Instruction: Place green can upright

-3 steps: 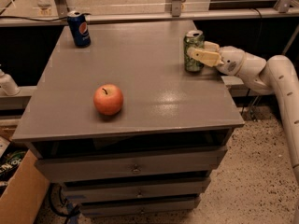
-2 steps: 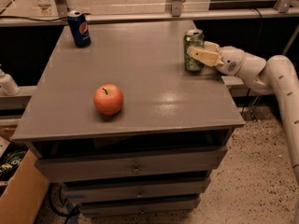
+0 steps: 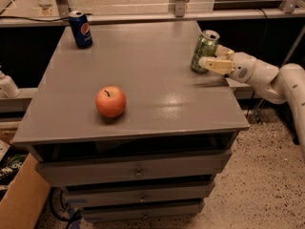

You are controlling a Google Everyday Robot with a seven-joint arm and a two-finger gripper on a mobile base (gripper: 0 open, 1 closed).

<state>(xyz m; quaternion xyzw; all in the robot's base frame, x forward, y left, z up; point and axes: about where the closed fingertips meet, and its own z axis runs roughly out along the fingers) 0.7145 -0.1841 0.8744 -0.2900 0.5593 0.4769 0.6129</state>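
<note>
The white jointed arm (image 3: pixel 269 78) is reaching in from the right, its cream gripper (image 3: pixel 209 60) open at the small green aluminium can (image 3: pixel 204 46).

High front view, pincer (image 3: pixel 210 57) far right

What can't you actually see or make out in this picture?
In the camera view:
Green can: lower right side hidden behind the gripper at the table's right edge; print too small to read.
Robot arm: cut off by the picture's right edge; base unseen.
</note>
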